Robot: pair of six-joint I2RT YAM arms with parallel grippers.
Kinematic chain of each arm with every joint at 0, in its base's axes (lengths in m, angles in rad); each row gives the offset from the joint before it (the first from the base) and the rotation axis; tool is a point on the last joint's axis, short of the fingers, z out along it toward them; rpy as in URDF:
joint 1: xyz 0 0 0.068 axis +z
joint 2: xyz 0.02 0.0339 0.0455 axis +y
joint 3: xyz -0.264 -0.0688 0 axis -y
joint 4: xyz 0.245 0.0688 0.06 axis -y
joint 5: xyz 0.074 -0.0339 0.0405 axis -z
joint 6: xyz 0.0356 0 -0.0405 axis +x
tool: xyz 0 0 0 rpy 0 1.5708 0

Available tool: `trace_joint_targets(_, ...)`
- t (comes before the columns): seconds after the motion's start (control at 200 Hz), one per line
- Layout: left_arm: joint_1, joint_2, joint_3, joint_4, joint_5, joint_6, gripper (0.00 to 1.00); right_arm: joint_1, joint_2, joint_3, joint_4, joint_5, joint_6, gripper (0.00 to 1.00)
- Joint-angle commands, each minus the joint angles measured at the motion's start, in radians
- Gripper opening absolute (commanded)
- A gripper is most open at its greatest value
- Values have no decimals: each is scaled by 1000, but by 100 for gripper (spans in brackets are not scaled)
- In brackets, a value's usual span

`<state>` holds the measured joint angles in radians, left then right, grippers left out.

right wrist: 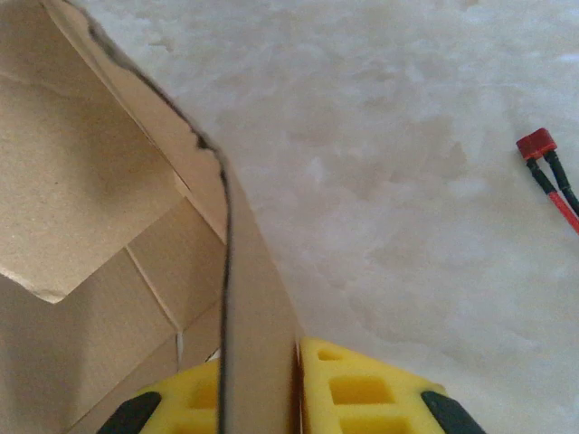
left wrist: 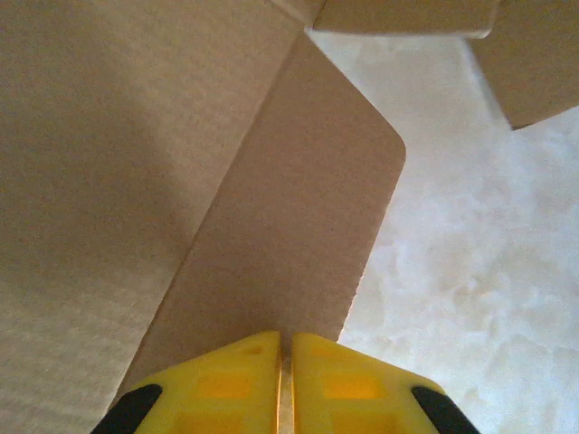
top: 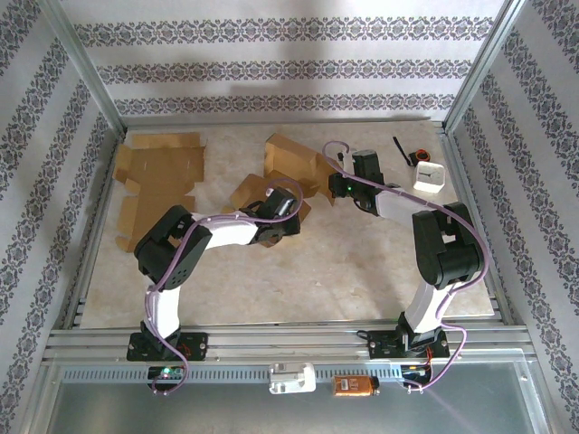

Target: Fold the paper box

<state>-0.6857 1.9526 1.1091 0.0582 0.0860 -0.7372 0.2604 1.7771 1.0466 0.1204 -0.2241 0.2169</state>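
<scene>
Table point(top: 344, 271) centre-back: paper box point(top: 294, 158), walls partly raised. Left gripper point(left wrist: 285, 353) shut empty over its rounded flap. Right gripper point(right wrist: 271, 380) clamped on a side wall. Flat cardboard sheet point(top: 158, 181) lies well left; white device point(top: 431, 176) and red plug point(right wrist: 536, 143) lie right, apart from the box.

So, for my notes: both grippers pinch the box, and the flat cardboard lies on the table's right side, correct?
No: the top view shows the flat cardboard on the table's left side. Only the right gripper pinches the box.
</scene>
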Motion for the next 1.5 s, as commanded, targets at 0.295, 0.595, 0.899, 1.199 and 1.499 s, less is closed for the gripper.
trace_joint_targets(0.295,-6,124,28,132,70,-52,11,62,-33,93,-165,31,380,14)
trace_joint_targets(0.595,-6,147,60,159,107,-60,11,130,-51,121,-288,203,521,17)
trace_joint_targets(0.899,-6,150,78,208,143,-90,11,149,-26,117,-284,192,619,16)
trace_joint_targets(1.199,-6,146,94,216,156,-95,11,118,-20,213,-347,109,656,16)
trace_joint_targets(1.499,-6,137,82,262,176,-116,13,137,76,196,-379,156,609,17)
